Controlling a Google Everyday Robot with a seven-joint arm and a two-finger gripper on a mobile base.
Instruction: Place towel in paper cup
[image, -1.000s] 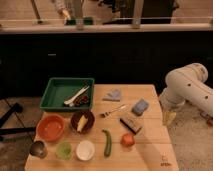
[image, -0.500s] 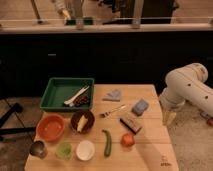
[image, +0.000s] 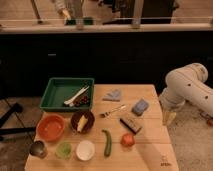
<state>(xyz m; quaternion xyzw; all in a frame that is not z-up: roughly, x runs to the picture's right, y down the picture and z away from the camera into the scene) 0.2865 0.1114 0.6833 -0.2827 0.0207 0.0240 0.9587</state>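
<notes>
The towel (image: 113, 95), a small pale blue-grey cloth, lies crumpled near the back middle of the wooden table (image: 150, 152). The paper cup (image: 85, 149), white and round, stands upright at the front edge between a green cup (image: 63, 150) and a green vegetable (image: 106, 142). My gripper (image: 169, 117) hangs pointing down off the table's right side, under the white arm (image: 187, 87). It is open, holds nothing, and is well away from both towel and cup.
A green tray (image: 54, 95) with utensils sits back left. An orange bowl (image: 51, 127), a dark bowl (image: 82, 121) and a metal cup (image: 38, 148) stand front left. A blue sponge (image: 140, 106), fork (image: 114, 110), dark block (image: 130, 123) and red fruit (image: 128, 140) lie centre-right.
</notes>
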